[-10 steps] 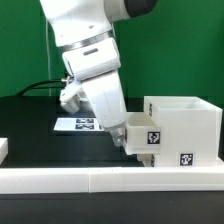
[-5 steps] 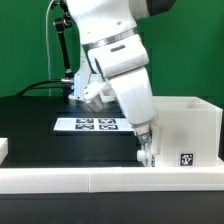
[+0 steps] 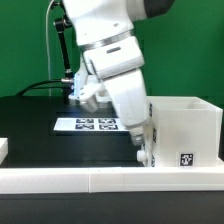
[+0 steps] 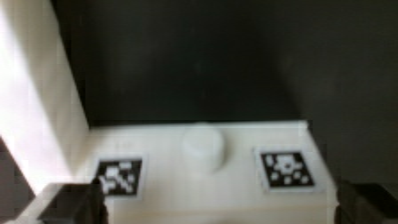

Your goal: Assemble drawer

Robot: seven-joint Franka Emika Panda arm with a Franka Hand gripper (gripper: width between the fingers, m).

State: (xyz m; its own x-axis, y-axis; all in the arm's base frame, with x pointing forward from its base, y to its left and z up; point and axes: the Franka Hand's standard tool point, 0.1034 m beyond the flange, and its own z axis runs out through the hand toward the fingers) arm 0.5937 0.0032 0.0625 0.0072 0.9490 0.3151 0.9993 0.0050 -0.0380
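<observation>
The drawer's large white box housing [image 3: 186, 128] stands at the exterior view's right. A knobbed white tray sits in its open side, mostly hidden there by my gripper [image 3: 142, 152]. In the wrist view I face the tray's front [image 4: 205, 185], with its round knob [image 4: 203, 146] between two black-and-white tags [image 4: 119, 173] [image 4: 285, 168]. The low white table rail runs alongside. My gripper [image 4: 217, 208] is open. Its dark fingers [image 4: 71, 205] stand wide apart on either side of the tray front's near edge. The second tray is partly in view.
The marker board [image 3: 92, 125] lies flat on the black table behind the arm. A low white rail [image 3: 100, 181] runs along the table's front edge. A small white block end [image 3: 3, 148] shows at the exterior view's left edge.
One second ago the open gripper was at the tray outside the housing; it moved right and the tray went into the housing. In the last half second the gripper drew back slightly to the left.
</observation>
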